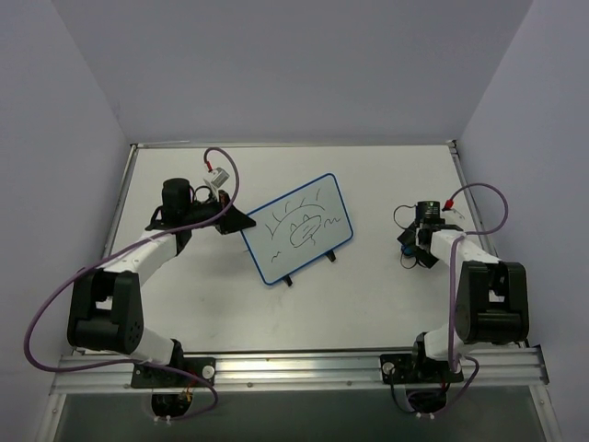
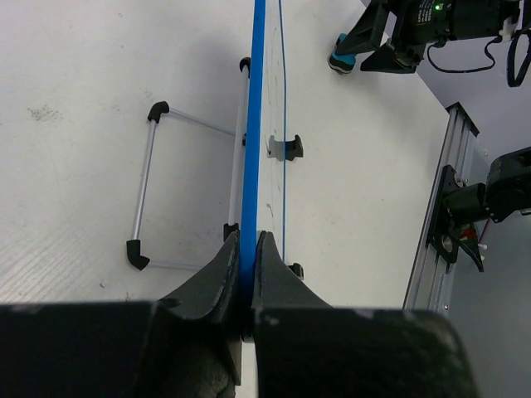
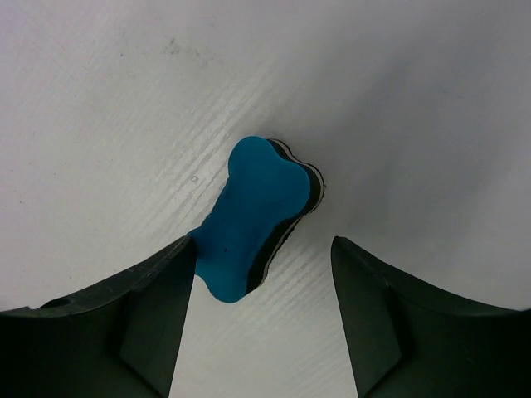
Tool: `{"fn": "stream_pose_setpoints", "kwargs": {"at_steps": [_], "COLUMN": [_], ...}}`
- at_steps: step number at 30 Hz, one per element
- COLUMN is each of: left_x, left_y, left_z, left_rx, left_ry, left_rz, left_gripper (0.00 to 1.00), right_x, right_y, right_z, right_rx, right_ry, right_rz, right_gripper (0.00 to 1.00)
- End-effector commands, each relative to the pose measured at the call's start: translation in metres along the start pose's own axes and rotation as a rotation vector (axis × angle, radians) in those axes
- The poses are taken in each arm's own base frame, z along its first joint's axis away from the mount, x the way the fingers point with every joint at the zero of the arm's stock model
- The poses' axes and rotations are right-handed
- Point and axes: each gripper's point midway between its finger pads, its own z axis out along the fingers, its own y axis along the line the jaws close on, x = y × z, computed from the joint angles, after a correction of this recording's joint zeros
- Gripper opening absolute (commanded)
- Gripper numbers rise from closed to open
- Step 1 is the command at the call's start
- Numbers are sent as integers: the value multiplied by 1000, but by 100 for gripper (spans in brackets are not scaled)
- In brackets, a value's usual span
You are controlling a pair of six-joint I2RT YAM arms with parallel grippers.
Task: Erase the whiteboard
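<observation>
The whiteboard (image 1: 296,227) is a white board in a blue frame with black marker doodles on its face, standing tilted at the table's middle. My left gripper (image 1: 241,224) is shut on its left edge; in the left wrist view the blue frame (image 2: 258,99) runs straight out from between the closed fingers (image 2: 246,236). A small blue bone-shaped eraser (image 3: 253,220) lies on the table under my right gripper (image 3: 264,241). Its jaws stand apart: the left finger (image 3: 158,290) touches the eraser's end, and the right finger (image 3: 373,290) is clear of it. From above, the right gripper (image 1: 411,245) points down, right of the board.
The board's wire stand (image 2: 145,191) sticks out behind it on the table. An aluminium rail (image 1: 294,368) carrying both arm bases runs along the near edge. Grey walls close in the table's left, back and right sides.
</observation>
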Motion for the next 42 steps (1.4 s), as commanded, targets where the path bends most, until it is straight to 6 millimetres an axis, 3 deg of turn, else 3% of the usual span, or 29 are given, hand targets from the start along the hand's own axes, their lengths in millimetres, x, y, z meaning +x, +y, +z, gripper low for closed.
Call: {"fn": "stream_pose_setpoints", "kwargs": {"at_steps": [1,11,21,26,31,34,42], "left_x": [-16,-14,-13,-13,-12,-13,-12], "left_y": [49,51,50,49,49,49,49], "left_z": [-8,-8,-8,-8,-7,-8,-7], "left_rx": [-235,-237,-238,-241,-242,-245,-239], "left_ry": [-45,-29,-24,-22,-19,-21,-18], "left_rz": [224,248,253,260,259,258,256], "left_gripper": [2,2,2,2,2,2,2], "right_x": [-2,-25,-19,-26,-28,-18,-12], "right_y": [2,13,10,10,18,15,7], "right_z": [5,-18,-9,-10,-1,10,16], "right_rx": [4,-60,39,57,56,85,106], "right_ry": [-12,-83,-31,-64,-52,-24,-31], "right_rz": [17,74,247,325,329,324,337], "right_gripper": [61,61,59,58,54,51,42]}}
